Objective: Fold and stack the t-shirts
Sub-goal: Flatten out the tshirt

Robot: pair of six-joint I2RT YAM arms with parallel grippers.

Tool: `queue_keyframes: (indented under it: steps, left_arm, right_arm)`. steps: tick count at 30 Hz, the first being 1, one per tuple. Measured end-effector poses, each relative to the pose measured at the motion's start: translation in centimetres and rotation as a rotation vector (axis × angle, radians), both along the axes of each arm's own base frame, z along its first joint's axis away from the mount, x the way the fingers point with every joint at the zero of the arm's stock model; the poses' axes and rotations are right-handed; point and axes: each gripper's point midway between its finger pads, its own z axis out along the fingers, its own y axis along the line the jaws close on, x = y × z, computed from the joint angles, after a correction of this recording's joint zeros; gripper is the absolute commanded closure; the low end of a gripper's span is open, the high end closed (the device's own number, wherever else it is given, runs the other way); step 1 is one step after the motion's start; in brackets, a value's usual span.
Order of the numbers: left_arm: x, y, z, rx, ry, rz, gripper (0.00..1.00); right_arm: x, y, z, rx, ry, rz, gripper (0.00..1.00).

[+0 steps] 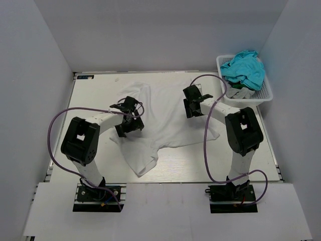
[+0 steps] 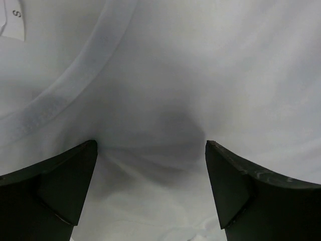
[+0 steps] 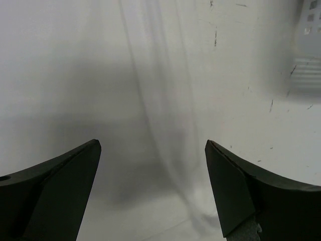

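Note:
A white t-shirt [image 1: 168,118] lies spread and rumpled on the table, with one part trailing toward the near edge. My left gripper [image 1: 131,120] is open and low over the shirt's left side. In the left wrist view [image 2: 150,145] its jaws stand wide apart over white cloth [image 2: 200,75], with the curved collar seam [image 2: 75,80] and a small size tag [image 2: 12,20] ahead. My right gripper [image 1: 191,106] is open over the shirt's right side. In the right wrist view [image 3: 153,143] its jaws straddle the shirt's thin edge [image 3: 165,100]. Neither gripper holds anything.
A white basket [image 1: 266,95] stands at the table's far right corner and holds crumpled teal cloth [image 1: 244,68]. Bare table [image 3: 261,75] with small scuffs shows right of the shirt edge. Grey walls enclose the table on three sides.

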Motion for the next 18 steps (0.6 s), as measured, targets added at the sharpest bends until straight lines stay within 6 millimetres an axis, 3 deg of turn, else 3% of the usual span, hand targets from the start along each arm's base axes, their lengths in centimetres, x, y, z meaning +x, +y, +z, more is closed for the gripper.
queue_keyframes:
  steps: [3,9,12,18]
  left_arm:
    - [-0.9,3.7,-0.4,0.12,0.031,0.071,0.0]
    - [-1.8,7.9,0.7,0.276,0.082,0.117,0.0]
    - [-0.8,8.0,2.2,0.298,0.072,0.105,0.0]
    - [4.6,6.0,6.9,0.229,-0.099,0.092,0.0]
  right_arm:
    - [-0.3,-0.4,-0.3,-0.03,0.016,0.035,0.1]
    - [-1.0,0.9,-1.1,0.006,0.062,0.135,0.1]
    - [-1.1,2.0,-1.3,0.042,0.072,0.18,0.1]
    - [-1.3,3.6,-1.2,0.1,0.08,0.238,0.1]
